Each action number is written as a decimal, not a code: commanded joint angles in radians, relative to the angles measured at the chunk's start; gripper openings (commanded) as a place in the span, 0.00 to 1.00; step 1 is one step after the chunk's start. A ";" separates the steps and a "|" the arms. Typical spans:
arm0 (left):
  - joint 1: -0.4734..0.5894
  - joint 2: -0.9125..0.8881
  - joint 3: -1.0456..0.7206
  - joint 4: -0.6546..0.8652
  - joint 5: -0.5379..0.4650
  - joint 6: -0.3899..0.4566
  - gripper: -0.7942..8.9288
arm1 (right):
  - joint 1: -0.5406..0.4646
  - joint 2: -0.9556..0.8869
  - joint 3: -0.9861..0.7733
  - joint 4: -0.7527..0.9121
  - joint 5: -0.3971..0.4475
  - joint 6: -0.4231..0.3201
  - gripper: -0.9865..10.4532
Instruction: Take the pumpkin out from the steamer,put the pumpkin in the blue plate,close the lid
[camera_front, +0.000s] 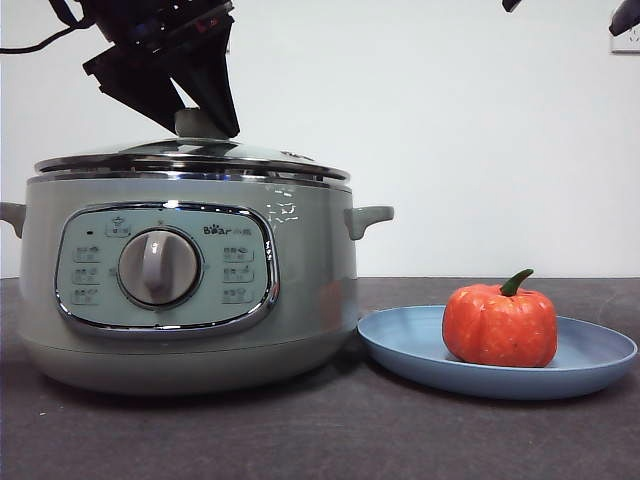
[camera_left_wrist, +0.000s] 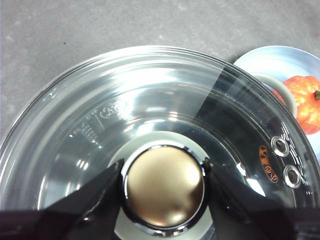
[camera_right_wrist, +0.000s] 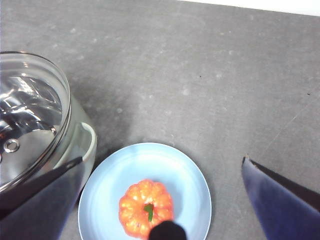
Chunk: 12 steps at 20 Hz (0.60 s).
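Jaws of left gripper (camera_left_wrist: 164, 182) pinch knob of the lid (camera_left_wrist: 150, 115), seated on the steamer (camera_front: 190, 290); right gripper (camera_right_wrist: 165, 200) jaws spread, waiting above. Pumpkin (camera_front: 500, 325) sits in blue plate (camera_front: 400, 345) on bench. Rec: confirm rim flush all round, then release straight up, w/o dragging lid.

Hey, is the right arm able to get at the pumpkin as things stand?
Probably yes: the right gripper hangs open above the pumpkin on the blue plate, nothing between.
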 joint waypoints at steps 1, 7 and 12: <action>-0.003 0.015 0.000 -0.032 0.011 0.012 0.07 | 0.000 0.000 -0.007 -0.003 0.006 0.006 0.61; -0.005 0.015 0.000 -0.087 0.010 0.015 0.07 | 0.000 0.000 -0.007 -0.002 0.006 0.006 0.61; -0.005 0.015 0.000 -0.069 0.002 0.015 0.31 | 0.000 0.000 -0.007 -0.003 0.006 0.006 0.61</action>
